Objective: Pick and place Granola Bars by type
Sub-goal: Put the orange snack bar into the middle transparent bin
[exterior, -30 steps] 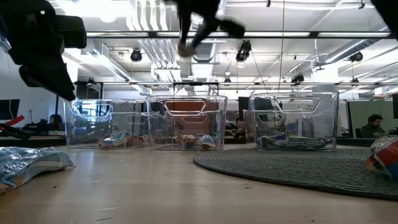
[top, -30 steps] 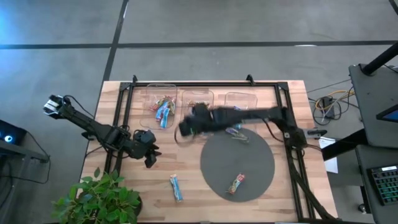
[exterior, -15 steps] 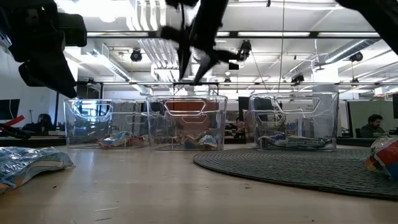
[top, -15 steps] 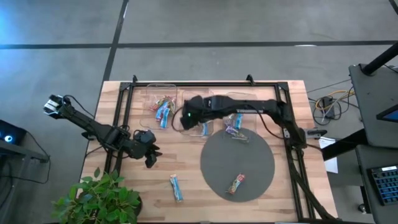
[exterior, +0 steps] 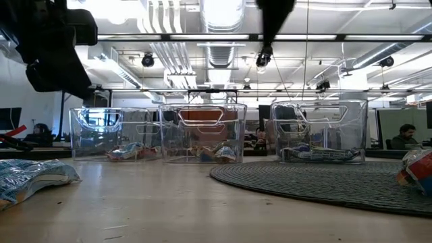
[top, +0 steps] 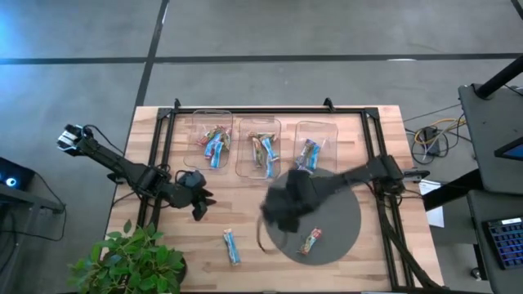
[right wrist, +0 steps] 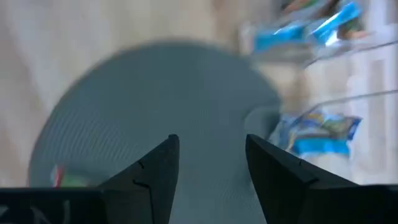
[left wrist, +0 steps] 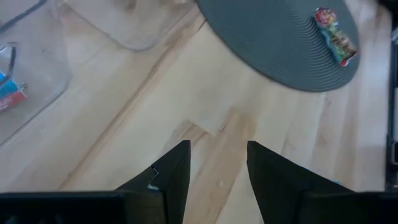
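Observation:
Three clear bins stand in a row at the far side, each with wrapped bars inside: left bin [top: 212, 139], middle bin [top: 261, 149], right bin [top: 311, 153]. A light blue bar [top: 232, 246] lies flat on the wood near the near edge. A tan bar with red and green [top: 310, 240] lies on the round grey mat [top: 327, 214]. My right gripper [top: 279, 214] hovers open over the mat's left part; the tan bar [right wrist: 67, 178] shows ahead of it. My left gripper [top: 198, 208] waits open above bare wood at the table's left.
A black frame [top: 163, 163] runs along the left, far and right sides of the table. A potted plant [top: 131, 261] sits at the near left corner. Bare wood lies between the mat and the left arm. People sit in the room far behind the table.
My right gripper has swung from above the middle bin toward the near edge and to the right, and now hangs over the left part of the mat. The left arm has kept still, and the two loose bars have stayed in place.

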